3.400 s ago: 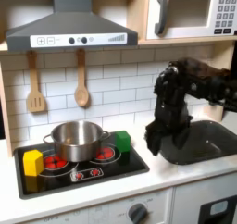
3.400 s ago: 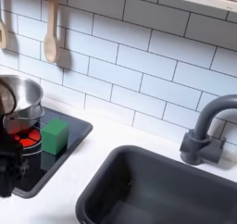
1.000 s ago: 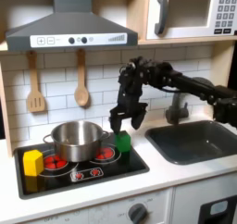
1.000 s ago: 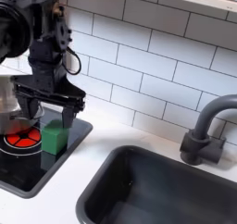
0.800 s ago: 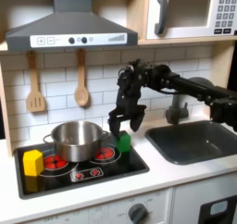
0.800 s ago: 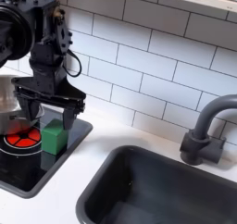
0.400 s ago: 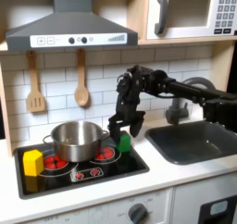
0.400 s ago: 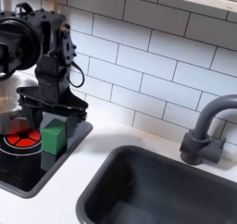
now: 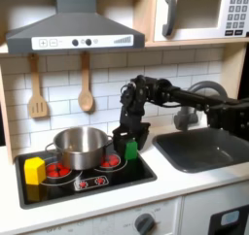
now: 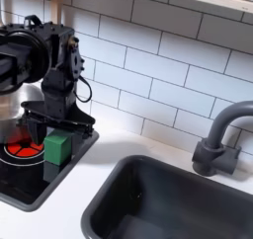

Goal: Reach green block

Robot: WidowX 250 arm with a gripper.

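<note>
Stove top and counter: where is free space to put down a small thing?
Free: white counter between stove top and sink, and the stove's front strip. Crowded: back right corner, where gripper hangs open around the green block, beside the steel pot; yellow block takes the left edge.

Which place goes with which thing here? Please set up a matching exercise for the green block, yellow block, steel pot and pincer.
Things:
1. green block
2. yellow block
3. steel pot
4. pincer

Places:
A. front corner of the stove at the first exterior view's left
B. open, straddling the green block
C. on a back burner
D. stove corner nearest the sink

Pairs: 1-D, 2-A, 3-C, 4-B
</note>
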